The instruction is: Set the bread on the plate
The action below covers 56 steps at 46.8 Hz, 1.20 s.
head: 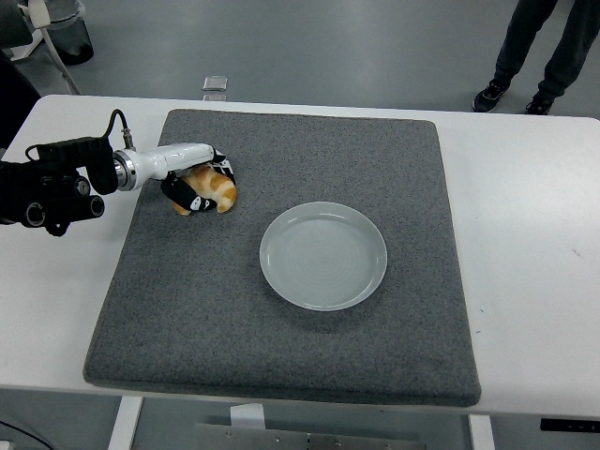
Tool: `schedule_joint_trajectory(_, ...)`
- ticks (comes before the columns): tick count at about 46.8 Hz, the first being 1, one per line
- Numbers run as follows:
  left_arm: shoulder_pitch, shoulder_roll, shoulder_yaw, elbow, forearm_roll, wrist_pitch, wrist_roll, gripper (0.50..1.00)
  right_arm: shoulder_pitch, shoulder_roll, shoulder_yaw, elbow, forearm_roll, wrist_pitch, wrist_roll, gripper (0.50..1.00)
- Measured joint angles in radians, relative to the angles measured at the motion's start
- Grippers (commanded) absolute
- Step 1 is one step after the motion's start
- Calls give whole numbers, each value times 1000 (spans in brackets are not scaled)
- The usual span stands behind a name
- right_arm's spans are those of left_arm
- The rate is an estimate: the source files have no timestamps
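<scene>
One bread (214, 189), seemingly clamped in the left hand (195, 184); one plate (322, 255) lies well apart.

The robot's black left arm (42, 183) is bulky, with round lens-like rings and a thin black cable looping at the wrist. Then comes a silver metal ring and a glossy white forearm shell — it ends in the black-and-white five-fingered left hand (197, 183).

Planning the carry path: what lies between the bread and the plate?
Nothing: in the head view only bare grey mat separates the bread, held in the left hand, from the empty plate.
</scene>
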Motion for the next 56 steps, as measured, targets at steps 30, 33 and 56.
schedule_joint_trajectory(30,-42,0,-7,-7,11,32,-5,500,0,0,0,0,0,0,0,930)
schedule_joint_trajectory(33,-59,2,-8,-8,9,27,-6,500,0,0,0,0,0,0,0,930)
schedule_joint_trajectory(56,-249,52,-26,-43,-5,-33,-7,500,0,0,0,-1,0,0,0,930)
